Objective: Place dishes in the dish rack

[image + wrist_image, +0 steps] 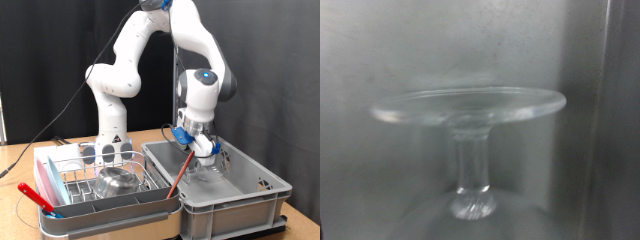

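Observation:
My gripper (205,149) hangs low inside the grey plastic crate (245,195) on the exterior view's right. Its fingers do not show in the wrist view. That view is filled by a clear stemmed glass (470,120): a flat round foot, a thin stem and the start of its bowl, close to the camera against the grey crate floor. A faint clear shape (200,172) sits just under the gripper. To the left stands the dish rack (62,172), a wire grid on a pale tray. The shiny steel bowl (120,181) lies inside it.
A thin red-brown stick (180,172) leans in the rack's front trough beside the gripper. A red-handled utensil (32,194) lies across the rack's grey front trough (110,212). The robot's white base (112,125) stands behind the rack. The wooden table (15,165) shows at the left.

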Controlling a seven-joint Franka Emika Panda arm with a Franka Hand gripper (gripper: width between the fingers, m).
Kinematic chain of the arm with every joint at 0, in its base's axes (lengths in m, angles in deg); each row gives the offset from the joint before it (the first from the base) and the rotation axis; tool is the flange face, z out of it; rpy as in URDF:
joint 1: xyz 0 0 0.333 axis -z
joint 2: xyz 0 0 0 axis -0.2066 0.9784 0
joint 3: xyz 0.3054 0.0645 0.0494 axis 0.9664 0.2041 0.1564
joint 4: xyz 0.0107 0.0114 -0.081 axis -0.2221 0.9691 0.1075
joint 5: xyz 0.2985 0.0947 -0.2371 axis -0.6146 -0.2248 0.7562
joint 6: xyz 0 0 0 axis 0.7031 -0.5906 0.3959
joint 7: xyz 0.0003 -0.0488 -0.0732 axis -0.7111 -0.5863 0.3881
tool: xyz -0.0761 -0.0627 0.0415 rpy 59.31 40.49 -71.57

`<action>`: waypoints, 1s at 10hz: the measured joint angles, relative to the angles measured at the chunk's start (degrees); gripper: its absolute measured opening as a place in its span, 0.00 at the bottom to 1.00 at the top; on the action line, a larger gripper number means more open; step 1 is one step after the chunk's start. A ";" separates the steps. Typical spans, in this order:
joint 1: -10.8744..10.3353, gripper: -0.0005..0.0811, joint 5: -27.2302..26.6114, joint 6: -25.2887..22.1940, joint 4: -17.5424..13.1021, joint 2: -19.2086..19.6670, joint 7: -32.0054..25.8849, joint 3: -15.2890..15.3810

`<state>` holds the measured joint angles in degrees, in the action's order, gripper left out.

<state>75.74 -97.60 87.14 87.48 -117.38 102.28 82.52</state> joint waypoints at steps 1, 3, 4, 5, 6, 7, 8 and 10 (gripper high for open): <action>0.79 1.00 -0.97 0.74 0.41 -0.02 -0.54 1.99; 2.69 1.00 -2.75 2.26 0.89 -0.17 -0.84 5.95; 4.00 1.00 -3.74 2.92 0.92 -0.32 -0.84 8.00; 5.24 1.00 -4.15 3.17 0.56 -0.48 -0.84 9.31; 6.47 1.00 -4.43 3.17 0.00 -0.48 -0.86 10.11; 7.62 1.00 -4.83 3.24 -0.43 -0.48 -0.97 10.93; 8.93 1.00 -5.44 3.75 -0.78 -0.53 -1.25 12.16; 11.09 1.00 -5.80 4.30 -1.39 -0.64 -1.31 14.26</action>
<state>86.83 -103.40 91.44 86.09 -118.02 100.98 96.78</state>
